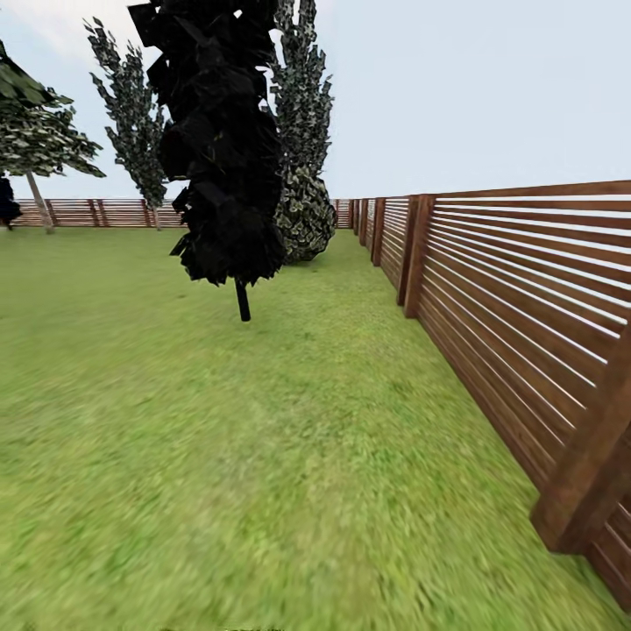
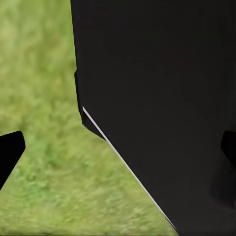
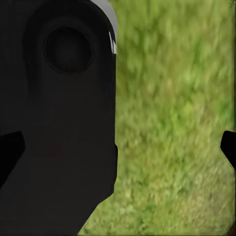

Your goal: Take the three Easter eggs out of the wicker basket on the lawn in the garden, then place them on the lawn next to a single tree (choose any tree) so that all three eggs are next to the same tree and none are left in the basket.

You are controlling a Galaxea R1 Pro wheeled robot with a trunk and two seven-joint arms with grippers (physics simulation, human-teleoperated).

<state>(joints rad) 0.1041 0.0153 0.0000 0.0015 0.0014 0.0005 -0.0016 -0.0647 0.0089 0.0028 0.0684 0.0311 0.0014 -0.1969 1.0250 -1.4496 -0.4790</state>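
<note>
The lawn (image 1: pixel 263 456) of mottled green grass spreads ahead of me in the garden. A tree (image 1: pixel 242 300) with a thin dark trunk and a near-black crown stands a few metres ahead, left of centre. The Easter eggs and the wicker basket are out of view. In the left wrist view my left gripper (image 2: pixel 118 152) is open over grass, its dark fingertips (image 2: pixel 10 152) at the picture's edges and a black part of my own body behind. My right gripper (image 3: pixel 118 147) is likewise open above grass, with nothing between its fingers.
A brown slatted fence (image 1: pixel 517 298) runs along the right side, its nearest post (image 1: pixel 587 473) close by. A rounded bush (image 1: pixel 307 215) and taller trees (image 1: pixel 302 88) stand behind the dark tree. Another tree (image 1: pixel 35 140) grows at far left near the back fence (image 1: pixel 96 212).
</note>
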